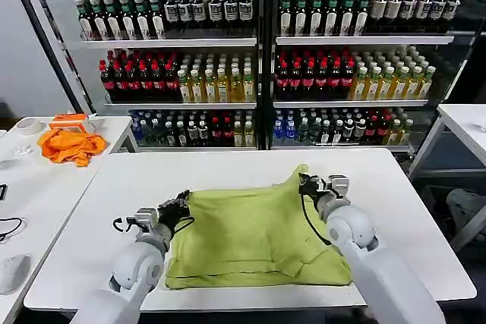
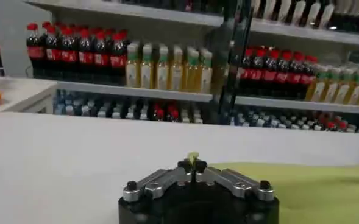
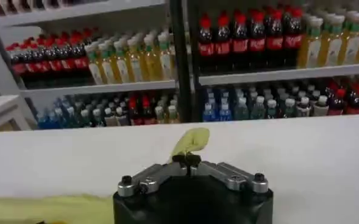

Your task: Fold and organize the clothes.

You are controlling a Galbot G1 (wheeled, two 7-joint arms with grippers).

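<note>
Tools pinch T-shirt (orange cloth well apart).

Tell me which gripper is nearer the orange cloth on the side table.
Left. The left gripper pinches the T-shirt on the side toward the orange cloth; the right gripper is across the shirt.

Head view: high, facing forward and down over the flat white table toward the tall bottle-stocked drinks shelves.
Left wrist view: low, just behind its black gripper, facing the shelves.
Right wrist view: same, behind its gripper.
Shared: table, shelves.
</note>
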